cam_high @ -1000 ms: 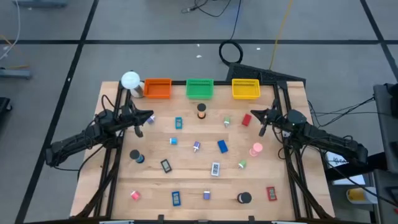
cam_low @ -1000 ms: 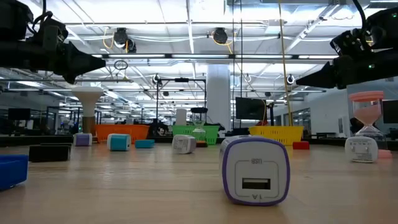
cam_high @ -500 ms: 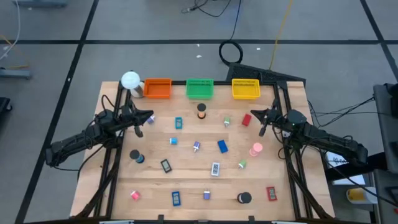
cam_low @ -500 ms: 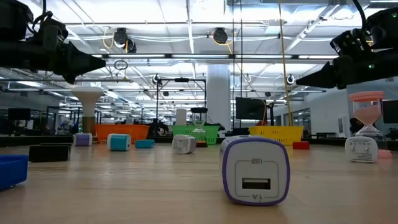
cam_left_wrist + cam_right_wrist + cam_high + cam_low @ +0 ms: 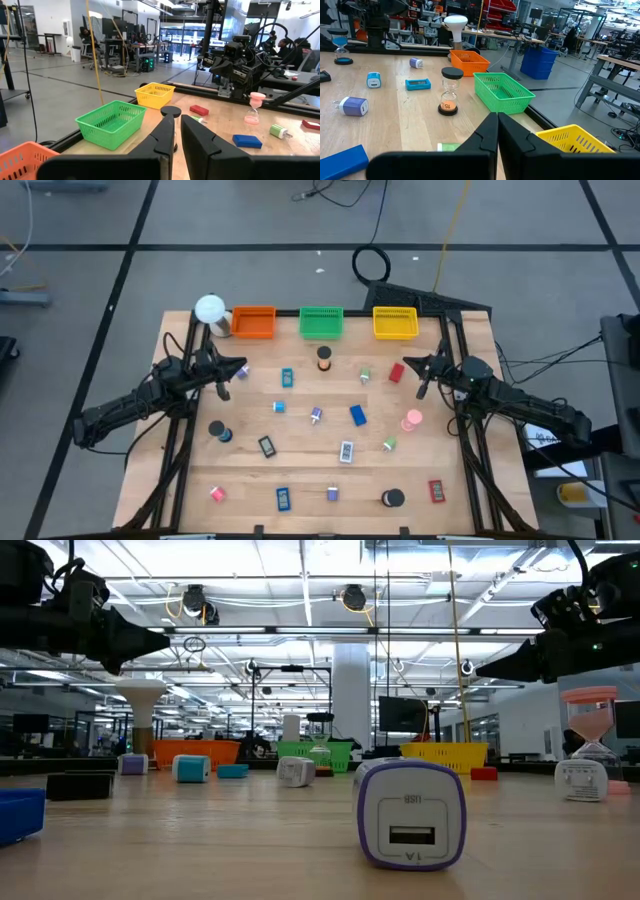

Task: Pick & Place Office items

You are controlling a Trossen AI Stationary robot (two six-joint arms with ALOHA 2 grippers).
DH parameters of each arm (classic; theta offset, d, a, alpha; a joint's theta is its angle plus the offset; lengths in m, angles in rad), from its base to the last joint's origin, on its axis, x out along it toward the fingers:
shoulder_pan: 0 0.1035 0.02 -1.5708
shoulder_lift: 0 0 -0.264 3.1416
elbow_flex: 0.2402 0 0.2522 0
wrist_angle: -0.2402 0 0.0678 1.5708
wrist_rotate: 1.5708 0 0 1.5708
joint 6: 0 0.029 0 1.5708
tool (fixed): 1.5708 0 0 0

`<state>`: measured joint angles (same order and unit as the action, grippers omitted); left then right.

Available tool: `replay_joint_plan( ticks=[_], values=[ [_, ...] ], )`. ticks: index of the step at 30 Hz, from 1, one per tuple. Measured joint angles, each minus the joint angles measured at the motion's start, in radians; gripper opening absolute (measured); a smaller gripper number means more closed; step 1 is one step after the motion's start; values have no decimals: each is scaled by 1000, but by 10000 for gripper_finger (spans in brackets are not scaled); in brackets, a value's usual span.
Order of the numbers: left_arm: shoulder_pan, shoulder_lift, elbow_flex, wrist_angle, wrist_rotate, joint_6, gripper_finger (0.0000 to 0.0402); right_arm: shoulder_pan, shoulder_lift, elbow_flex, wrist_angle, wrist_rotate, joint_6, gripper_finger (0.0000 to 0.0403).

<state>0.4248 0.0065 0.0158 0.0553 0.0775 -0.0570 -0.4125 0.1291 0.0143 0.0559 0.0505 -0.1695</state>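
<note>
Small office items lie scattered flat on the wooden table (image 5: 300, 470): blue rectangles (image 5: 358, 415), red rectangles (image 5: 396, 372), a black rectangle (image 5: 266, 446), hourglass-like rolls (image 5: 324, 358) and small plug-shaped bits (image 5: 316, 416). A purple-and-white bit (image 5: 411, 815) stands close up in the low view. My left gripper (image 5: 240, 367) hovers shut above the table's left side. My right gripper (image 5: 408, 363) hovers shut above the right side, near a red rectangle. Neither touches anything. In the wrist views the left gripper (image 5: 177, 134) and right gripper (image 5: 497, 125) hold nothing.
Orange tray (image 5: 254, 321), green tray (image 5: 321, 322) and yellow tray (image 5: 395, 323) stand in a row along the far edge. A white ball lamp (image 5: 210, 309) sits at the far left corner. Dark frame rails (image 5: 175, 450) run down both sides of the table.
</note>
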Motion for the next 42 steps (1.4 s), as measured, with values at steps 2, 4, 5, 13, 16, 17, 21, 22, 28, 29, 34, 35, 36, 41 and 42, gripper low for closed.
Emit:
replay_joint_plan(
  ticks=[2,4,5,13,16,17,21,22,28,29,34,35,36,41,42],
  values=[
    [0,0,0,0,0,0,37,0,0,0,0,0,0,0],
    [0,0,0,0,0,0,37,0,0,0,0,0,0,0],
    [0,0,0,0,0,0,37,0,0,0,0,0,0,0],
    [0,0,0,0,0,0,37,0,0,0,0,0,0,0],
    [0,0,0,0,0,0,37,0,0,0,0,0,0,0],
    [0,0,0,0,0,0,37,0,0,0,0,0,0,0],
    [0,0,0,0,0,0,37,0,0,0,0,0,0,0],
    [0,0,0,0,0,0,37,0,0,0,0,0,0,0],
    [0,0,0,0,0,0,37,0,0,0,0,0,0,0],
    [0,0,0,0,0,0,37,0,0,0,0,0,0,0],
    [0,0,0,0,0,17,37,0,0,0,0,0,0,0],
    [0,0,0,0,-3,40,37,0,0,0,0,0,0,0],
    [0,0,0,1,-4,64,37,0,0,0,0,0,0,0],
    [0,0,0,51,-7,100,37,0,0,0,0,0,0,0],
    [0,0,0,86,-7,83,37,0,0,0,0,0,0,0]
  ],
)
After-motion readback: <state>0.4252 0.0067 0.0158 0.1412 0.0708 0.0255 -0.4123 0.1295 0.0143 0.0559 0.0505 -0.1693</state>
